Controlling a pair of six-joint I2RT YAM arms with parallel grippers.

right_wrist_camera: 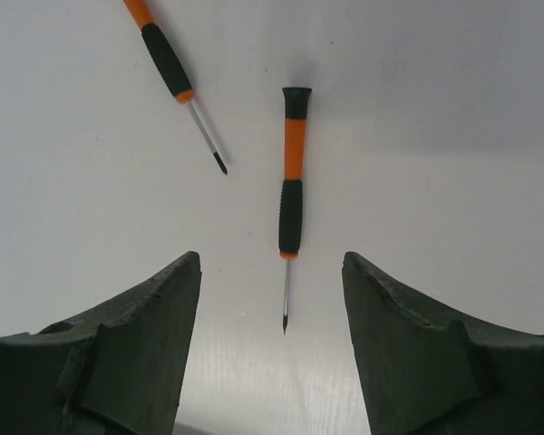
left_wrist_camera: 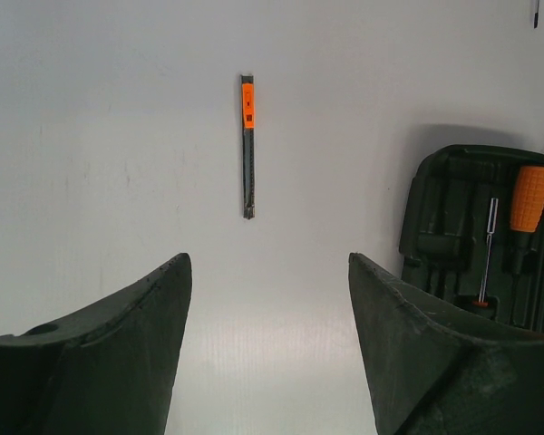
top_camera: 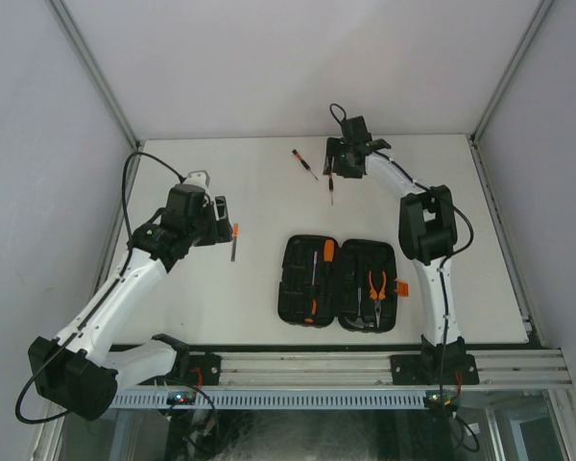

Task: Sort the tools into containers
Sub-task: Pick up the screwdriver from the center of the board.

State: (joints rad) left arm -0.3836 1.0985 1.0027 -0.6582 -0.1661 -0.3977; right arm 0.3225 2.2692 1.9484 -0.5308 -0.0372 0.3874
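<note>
Two arms, seen from above, reach over the desk; the open tool case lies centre-front, pliers inside. Left wrist: left end effector gapes empty, a slim orange tool ahead. Right wrist: right end effector spread wide, empty, flanking the tip of a screwdriver.

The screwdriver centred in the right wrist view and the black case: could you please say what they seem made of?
Thin orange-and-black screwdriver: matte handle, probably plastic; slim grey shaft, likely steel. Black hinged tool case: moulded slots suggest matte plastic.
</note>
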